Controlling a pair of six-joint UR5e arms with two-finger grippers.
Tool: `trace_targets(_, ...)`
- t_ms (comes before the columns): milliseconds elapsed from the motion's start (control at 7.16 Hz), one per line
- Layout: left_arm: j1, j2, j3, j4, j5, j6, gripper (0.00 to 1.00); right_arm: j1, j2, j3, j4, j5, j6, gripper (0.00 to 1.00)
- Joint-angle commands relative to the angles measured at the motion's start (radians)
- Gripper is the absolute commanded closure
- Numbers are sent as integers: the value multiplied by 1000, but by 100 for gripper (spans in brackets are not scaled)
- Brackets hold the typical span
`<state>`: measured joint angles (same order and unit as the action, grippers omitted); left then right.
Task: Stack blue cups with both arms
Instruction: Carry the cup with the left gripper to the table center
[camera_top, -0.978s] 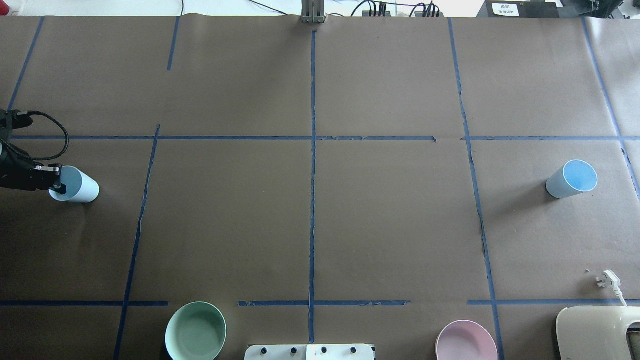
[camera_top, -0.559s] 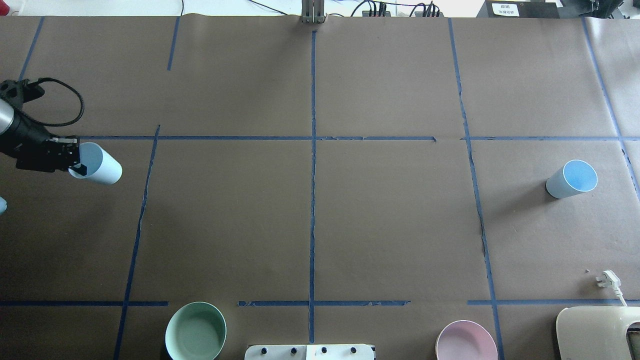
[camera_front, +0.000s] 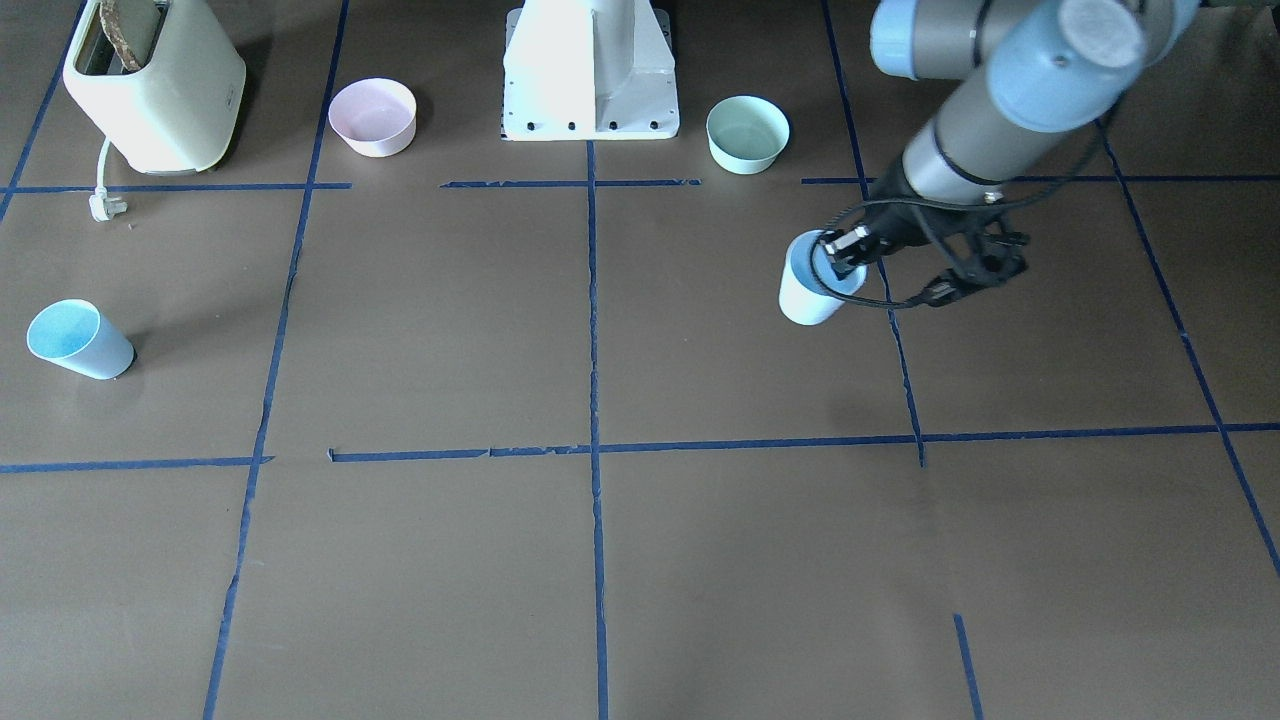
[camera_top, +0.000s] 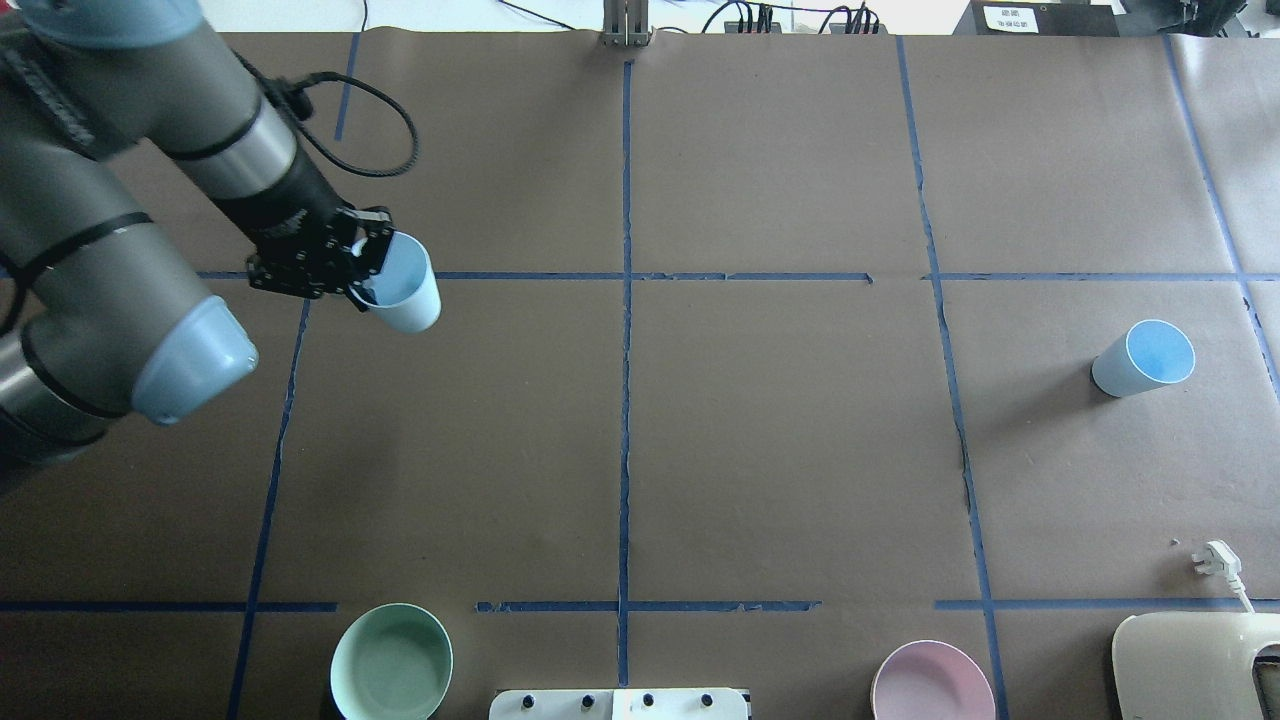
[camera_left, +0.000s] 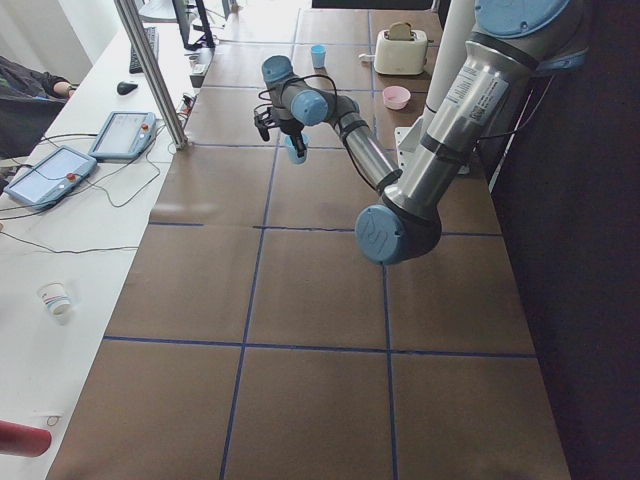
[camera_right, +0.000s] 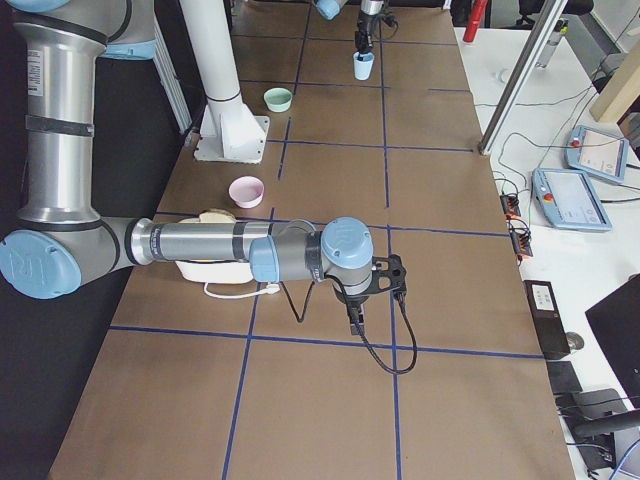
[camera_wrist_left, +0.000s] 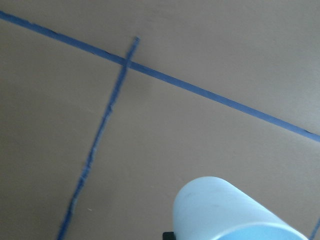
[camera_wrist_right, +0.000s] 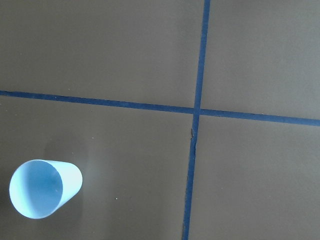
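Note:
My left gripper (camera_top: 365, 268) is shut on the rim of one pale blue cup (camera_top: 402, 287) and holds it above the table, mouth up and tilted, near a tape crossing. The same held cup shows in the front view (camera_front: 812, 290) and fills the lower edge of the left wrist view (camera_wrist_left: 225, 212). The second blue cup (camera_top: 1145, 358) stands upright on the table at the far right, also seen in the front view (camera_front: 75, 340) and the right wrist view (camera_wrist_right: 44, 189). My right gripper (camera_right: 355, 322) shows only in the exterior right view, hanging over the table; I cannot tell its state.
A mint-green bowl (camera_top: 390, 660) and a pink bowl (camera_top: 932, 682) sit near the robot's white pedestal (camera_front: 590, 70). A cream toaster (camera_top: 1195, 665) with its plug (camera_top: 1215, 560) stands at the near right corner. Blue tape lines grid the brown table.
My left arm has carried the blue cup from the table's left edge to the right and farther out, lifting it. The second cup has not moved.

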<state>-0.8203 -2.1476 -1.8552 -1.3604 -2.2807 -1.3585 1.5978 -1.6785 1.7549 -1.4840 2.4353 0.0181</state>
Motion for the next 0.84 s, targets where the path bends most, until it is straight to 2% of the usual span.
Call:
trace_targets(0,175,-122,95,-99,131,-224,100,-112,0,111,2,4,235,0)
trace_targets(140,234,-170,178,-183,205,-287,100,-169,3,148,2,-2,316,0)
trace_targets(419,263,-210,328,-349,227,-306,100,-238,52,156,8,-9,417,0)
trace_targets(699,285,-233,396,-412,254,-317,100,-327,56,155,178,-91,616,0)
